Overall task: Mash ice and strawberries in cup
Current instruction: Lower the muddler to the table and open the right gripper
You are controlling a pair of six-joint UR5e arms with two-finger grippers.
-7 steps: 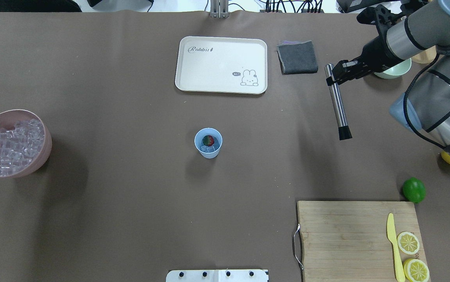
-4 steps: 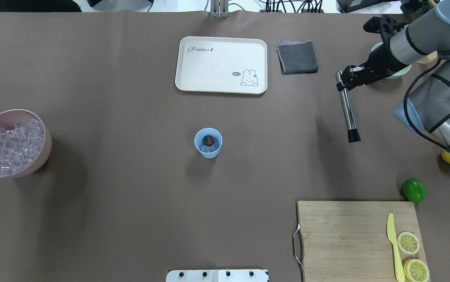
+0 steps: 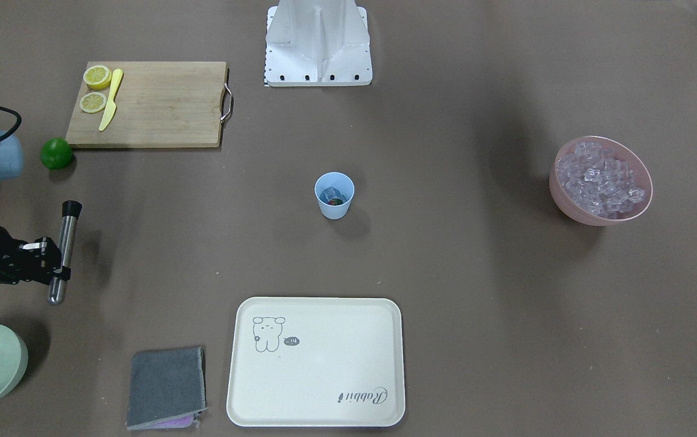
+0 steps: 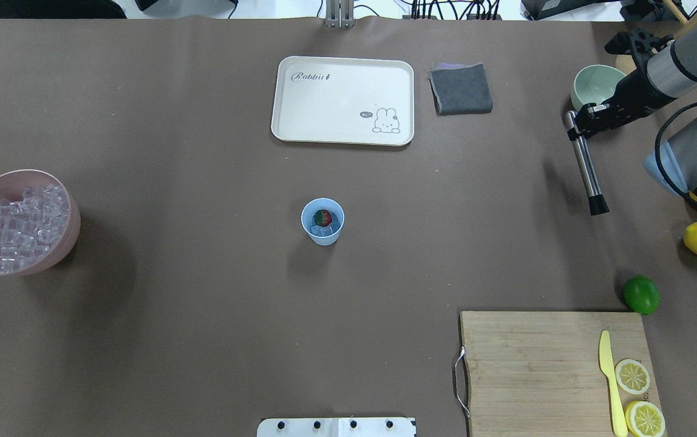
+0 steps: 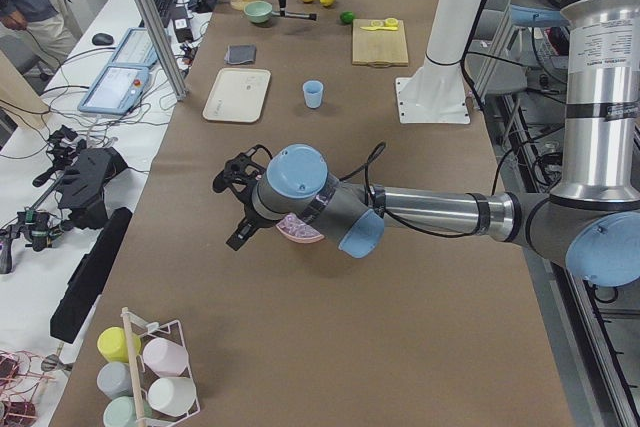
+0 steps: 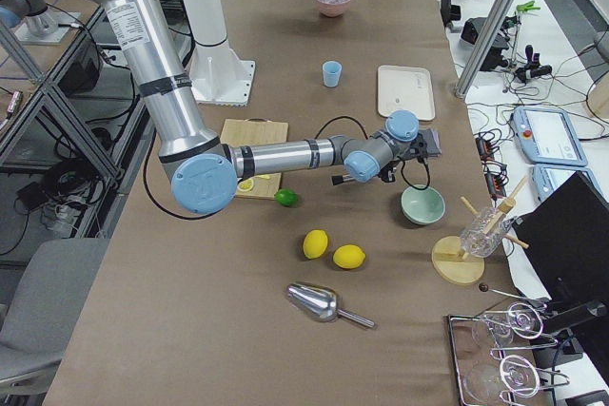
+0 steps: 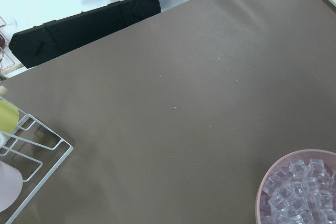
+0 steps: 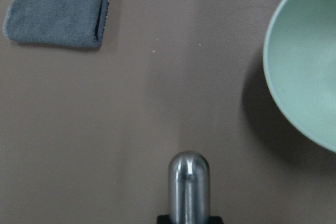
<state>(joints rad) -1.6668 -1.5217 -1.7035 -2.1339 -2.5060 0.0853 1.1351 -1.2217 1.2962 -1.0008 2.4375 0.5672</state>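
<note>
Firmly clamping a steel muddler (image 4: pixel 585 167), the right gripper (image 4: pixel 577 125) hangs over the brown table (image 4: pixel 203 152); left gripper (image 5: pixel 240 227) open and empty.

Desk (image 4: pixel 172 152): smooth, matt brown covering, as I see it. Muddler (image 4: pixel 585 164): glossy polished metal shaft, matt black tip. Cutting board (image 4: pixel 530 364): pale wood with visible grain. Cloth (image 4: pixel 461 89): grey, napped fabric. Cup (image 4: pixel 322 237): matt light-blue plastic. Ice cubes (image 4: pixel 11 227): clear, glassy.
</note>
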